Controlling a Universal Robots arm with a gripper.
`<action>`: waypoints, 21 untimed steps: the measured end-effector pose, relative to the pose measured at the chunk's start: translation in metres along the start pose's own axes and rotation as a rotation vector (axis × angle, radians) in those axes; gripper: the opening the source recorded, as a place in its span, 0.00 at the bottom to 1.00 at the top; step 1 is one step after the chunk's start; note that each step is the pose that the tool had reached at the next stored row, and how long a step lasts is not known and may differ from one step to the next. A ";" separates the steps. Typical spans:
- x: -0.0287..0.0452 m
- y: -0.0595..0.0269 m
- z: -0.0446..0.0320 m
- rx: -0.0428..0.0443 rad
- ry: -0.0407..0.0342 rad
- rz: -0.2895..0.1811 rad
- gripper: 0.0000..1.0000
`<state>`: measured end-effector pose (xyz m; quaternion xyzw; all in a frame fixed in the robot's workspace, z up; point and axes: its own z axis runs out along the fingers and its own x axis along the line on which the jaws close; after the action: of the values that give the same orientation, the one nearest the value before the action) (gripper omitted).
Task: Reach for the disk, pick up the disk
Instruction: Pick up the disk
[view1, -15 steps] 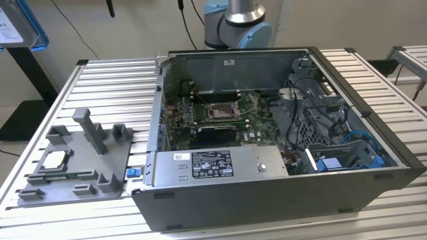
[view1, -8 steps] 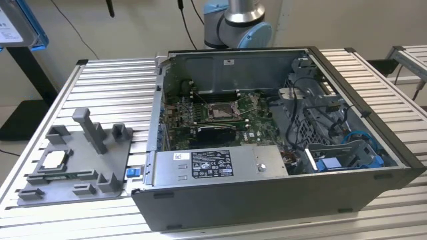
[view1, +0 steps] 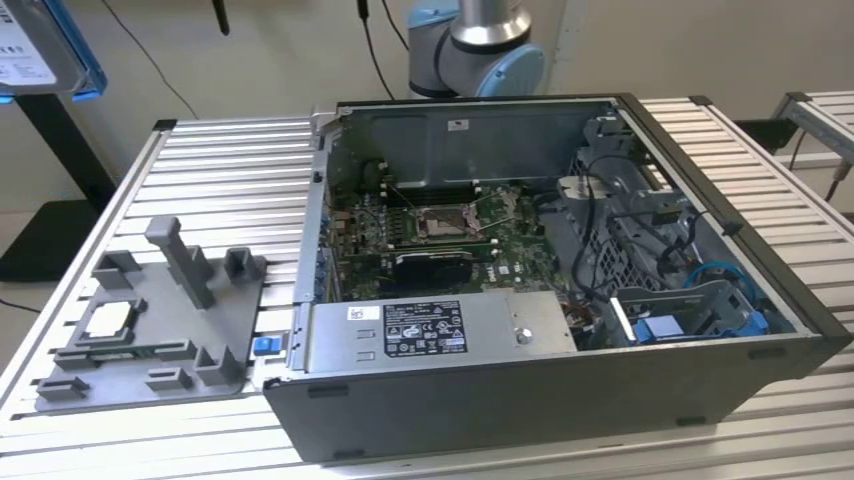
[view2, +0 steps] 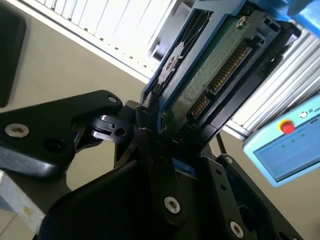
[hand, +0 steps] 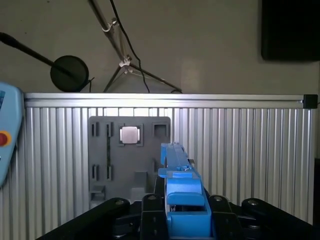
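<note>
The disk (view2: 210, 75) is clamped in my gripper (view2: 162, 122), which is shut on it. In the second wrist view its green circuit board and connector face the camera, with the blue bracket along its edges. In the first wrist view the disk (hand: 177, 170) stands edge-on, its blue bracket rising out of the black gripper (hand: 182, 212), high above the slatted table. In the exterior view the disk (view1: 38, 50) hangs at the upper left corner, off the table's left side, white label and blue frame showing.
An open computer case (view1: 534, 405) lies on the slatted aluminium table (view1: 227, 170). A grey fixture plate (view1: 147, 330) with a small square silver chip (view1: 107, 317) sits at the exterior view's left. A blue teach pendant (view2: 285, 150) is nearby. The arm's base (view1: 474, 40) stands behind the case.
</note>
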<state>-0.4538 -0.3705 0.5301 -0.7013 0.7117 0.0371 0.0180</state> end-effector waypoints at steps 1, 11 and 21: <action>-0.0001 -0.0025 -0.0001 0.0000 -0.0001 0.000 0.00; -0.0004 -0.0273 -0.0007 -0.0009 -0.0013 0.000 0.00; -0.0008 -0.0525 -0.0014 -0.0017 -0.0025 0.000 0.00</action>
<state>-0.4013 -0.3705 0.5301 -0.7012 0.7117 0.0385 0.0183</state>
